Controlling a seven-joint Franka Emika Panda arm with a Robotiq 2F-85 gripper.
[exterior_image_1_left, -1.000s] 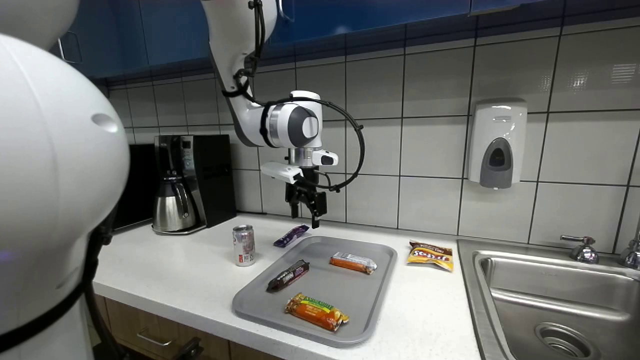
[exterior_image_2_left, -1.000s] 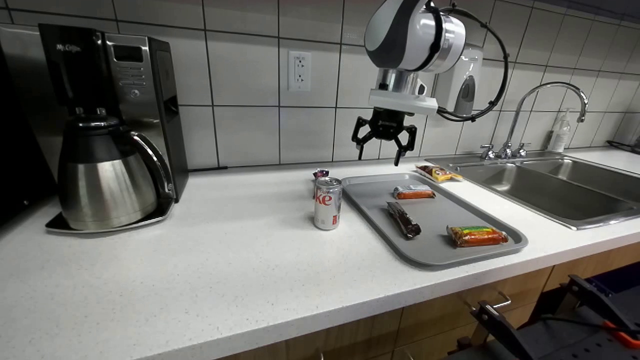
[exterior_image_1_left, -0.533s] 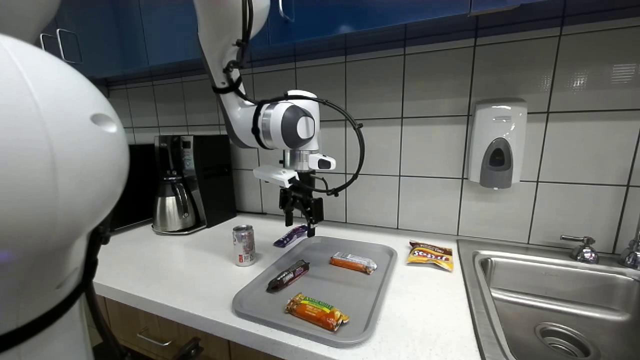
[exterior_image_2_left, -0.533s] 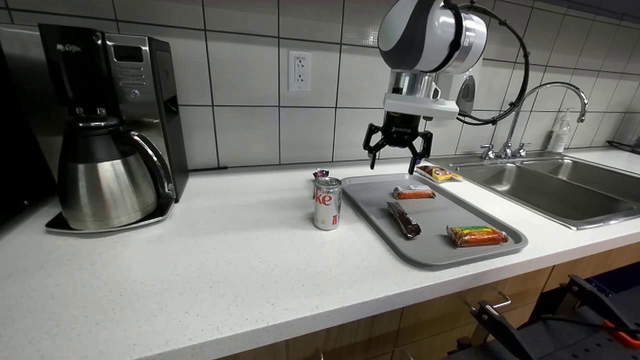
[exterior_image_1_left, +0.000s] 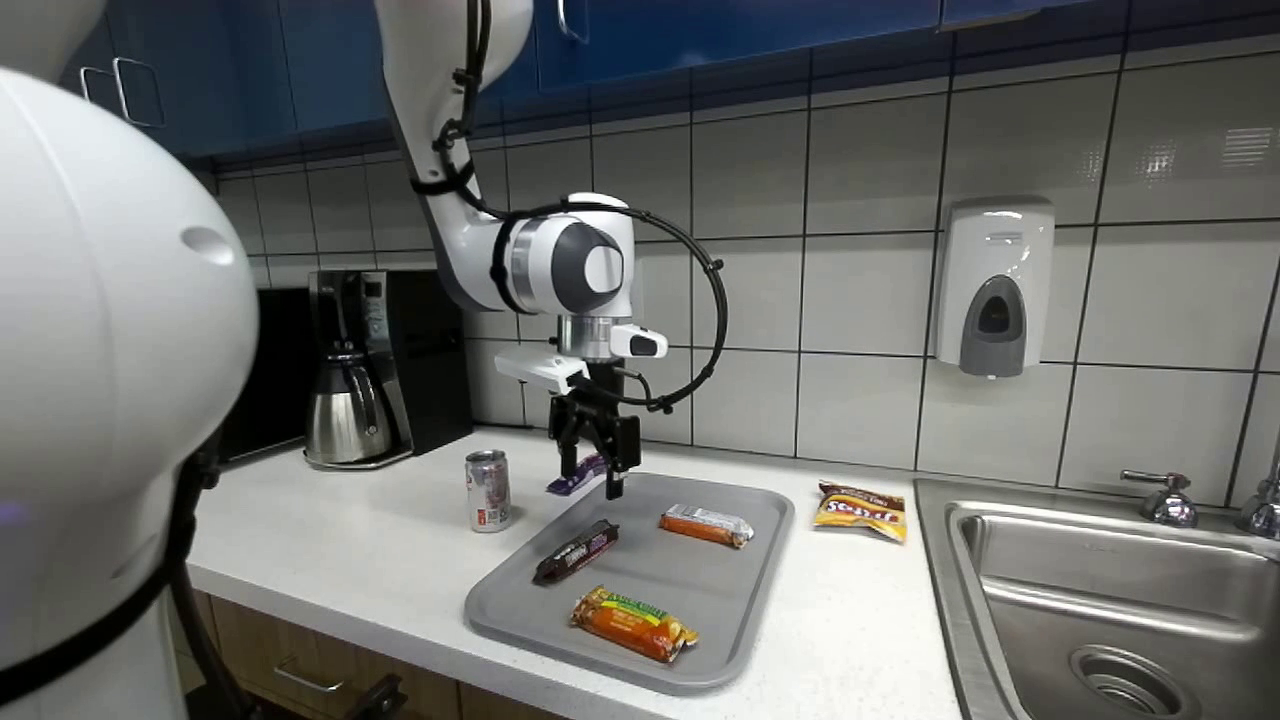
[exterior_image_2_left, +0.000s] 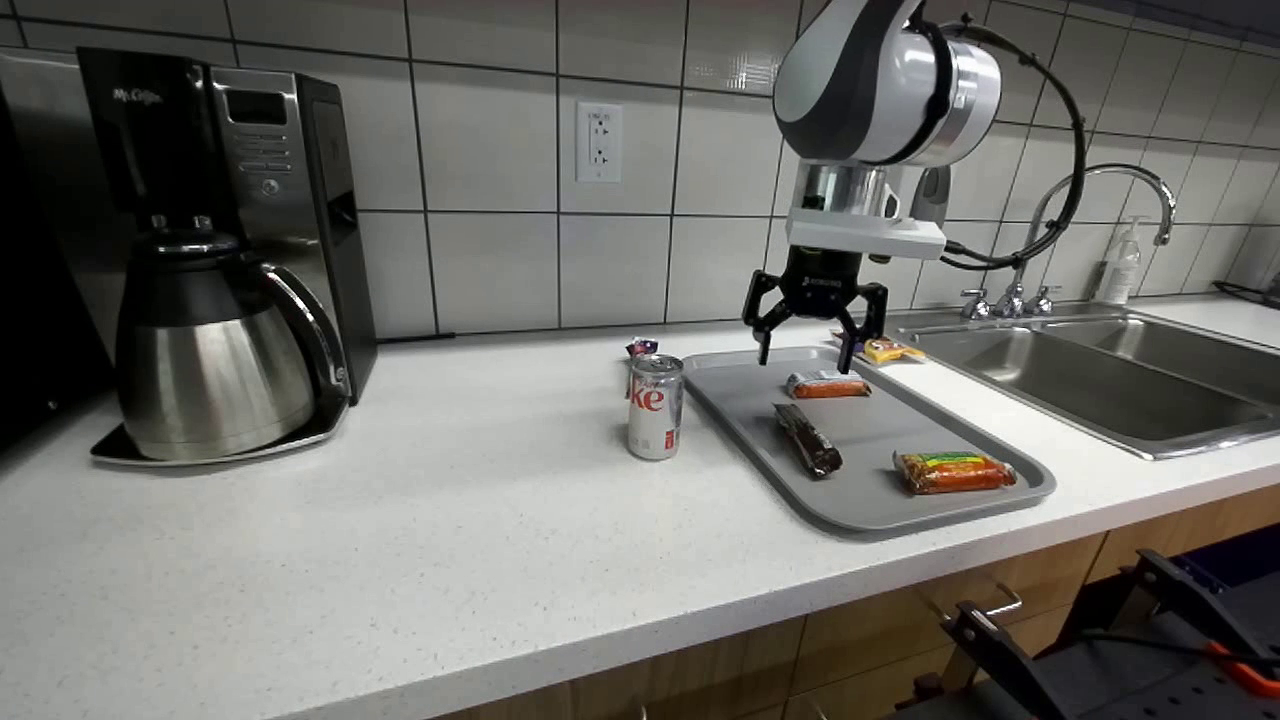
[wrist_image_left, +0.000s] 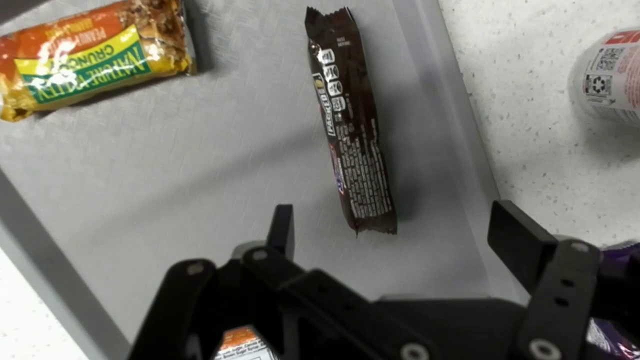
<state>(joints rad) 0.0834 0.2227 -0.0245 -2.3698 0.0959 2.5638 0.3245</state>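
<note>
My gripper (exterior_image_1_left: 591, 480) hangs open above the back part of the grey tray (exterior_image_1_left: 650, 560), holding and touching nothing. In the wrist view a dark brown bar (wrist_image_left: 352, 135) lies on the tray, its near end just ahead of the gap between the spread fingers (wrist_image_left: 283, 225). A green, yellow and orange granola bar (wrist_image_left: 90, 55) rests farther off on the tray. An orange-and-white bar (exterior_image_2_left: 828, 384) lies below and near the gripper in an exterior view; the wrist view shows only its corner. Beside the tray are a purple wrapper (exterior_image_1_left: 578, 475), partly hidden by the gripper, and an upright silver can (exterior_image_2_left: 655, 408).
A yellow-and-brown snack bag (exterior_image_1_left: 860, 511) lies between tray and metal sink (exterior_image_1_left: 935, 600). A coffee maker with a steel carafe (exterior_image_2_left: 215, 360) stands on the counter. The tiled wall rises close behind the arm, carrying a soap dispenser (exterior_image_1_left: 997, 285); blue cabinets (exterior_image_1_left: 740, 40) hang above.
My gripper has come down and shifted from the tray's back edge to over the tray, staying open. The bars, can, wrapper and bag have not moved.
</note>
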